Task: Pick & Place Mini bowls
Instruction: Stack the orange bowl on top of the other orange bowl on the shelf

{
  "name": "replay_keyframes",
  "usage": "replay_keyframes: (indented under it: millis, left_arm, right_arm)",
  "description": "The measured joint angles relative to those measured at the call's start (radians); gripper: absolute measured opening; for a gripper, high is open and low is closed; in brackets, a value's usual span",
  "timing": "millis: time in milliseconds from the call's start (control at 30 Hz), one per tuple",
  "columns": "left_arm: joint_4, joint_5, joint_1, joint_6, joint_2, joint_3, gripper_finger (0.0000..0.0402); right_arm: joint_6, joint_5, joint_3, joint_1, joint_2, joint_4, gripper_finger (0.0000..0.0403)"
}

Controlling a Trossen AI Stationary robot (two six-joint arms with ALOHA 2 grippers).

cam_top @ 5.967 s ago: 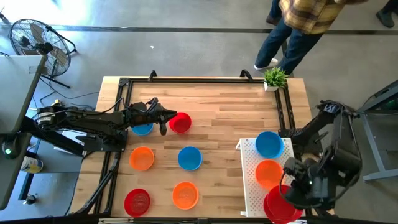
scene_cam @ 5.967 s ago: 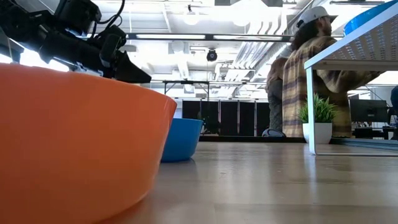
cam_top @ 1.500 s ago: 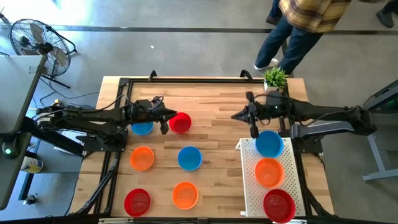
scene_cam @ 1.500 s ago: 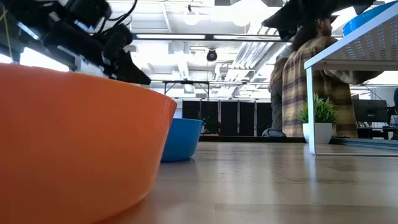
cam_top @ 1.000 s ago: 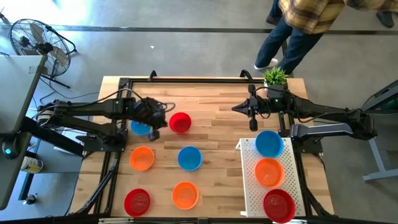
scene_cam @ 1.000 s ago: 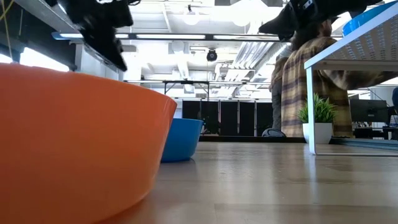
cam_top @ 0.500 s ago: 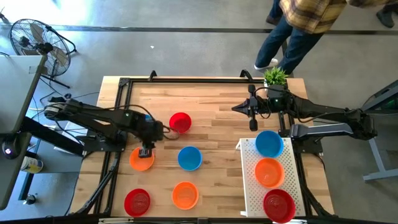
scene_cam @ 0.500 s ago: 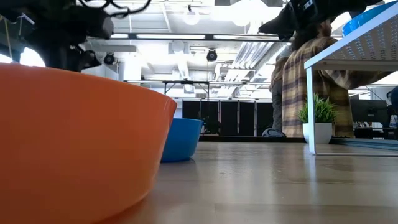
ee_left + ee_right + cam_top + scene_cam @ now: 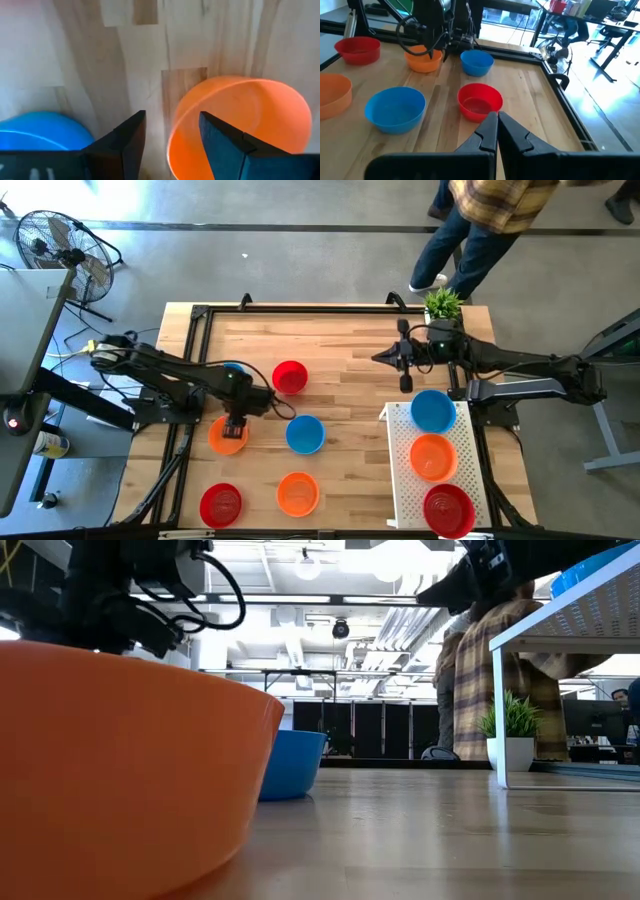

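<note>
My left gripper (image 9: 233,425) points down, open, over the far rim of an orange mini bowl (image 9: 226,437) at the table's left. In the left wrist view that rim (image 9: 172,132) lies between the fingers, one over the bowl's hollow, one outside; they touch nothing I can see. A blue bowl (image 9: 40,132) sits just beyond it. A red bowl (image 9: 290,377), a blue bowl (image 9: 305,434), an orange bowl (image 9: 298,493) and a red bowl (image 9: 221,504) rest on the table. My right gripper (image 9: 403,372) hangs shut above the table's far right.
A white perforated tray (image 9: 400,470) at the right holds a blue (image 9: 433,410), an orange (image 9: 432,457) and a red bowl (image 9: 448,510). A potted plant (image 9: 441,305) stands at the far right corner. A person (image 9: 480,230) stands beyond the far edge.
My left gripper has swung from beside the far blue and red bowls toward the table's near edge, sunk, and tipped from slanting forward until it points down over the orange bowl. My right gripper has let go of the red bowl, which now rests on the tray.
</note>
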Motion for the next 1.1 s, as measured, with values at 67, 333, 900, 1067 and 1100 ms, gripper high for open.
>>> replay_keyframes:
  millis: [67, 333, 900, 1067, 1100]
  left_arm:
    - [0.016, 0.026, 0.0, 0.0, 0.015, -0.001, 0.0179]
    - [0.067, 0.043, 0.0, -0.007, 0.023, -0.066, 0.01]
    - [0.03, 0.037, 0.209, -0.034, -0.072, 0.22, 0.0004]
    - [0.18, 0.07, 0.348, -0.035, -0.013, 0.361, 0.0002]
    - [0.232, 0.072, 0.367, -0.034, 0.019, 0.383, 0.0002]
  right_arm:
    - [0.0, 0.0, -0.01, 0.0, 0.0, 0.007, 0.0]
    - [-0.018, 0.0, -0.01, 0.0, -0.002, 0.017, 0.0]
    - [-0.026, 0.0, -0.01, 0.0, -0.003, 0.05, 0.0]
    - [-0.026, 0.0, -0.01, 0.0, -0.003, 0.051, 0.0]
    - [-0.025, 0.0, -0.01, 0.0, -0.003, 0.051, 0.0]
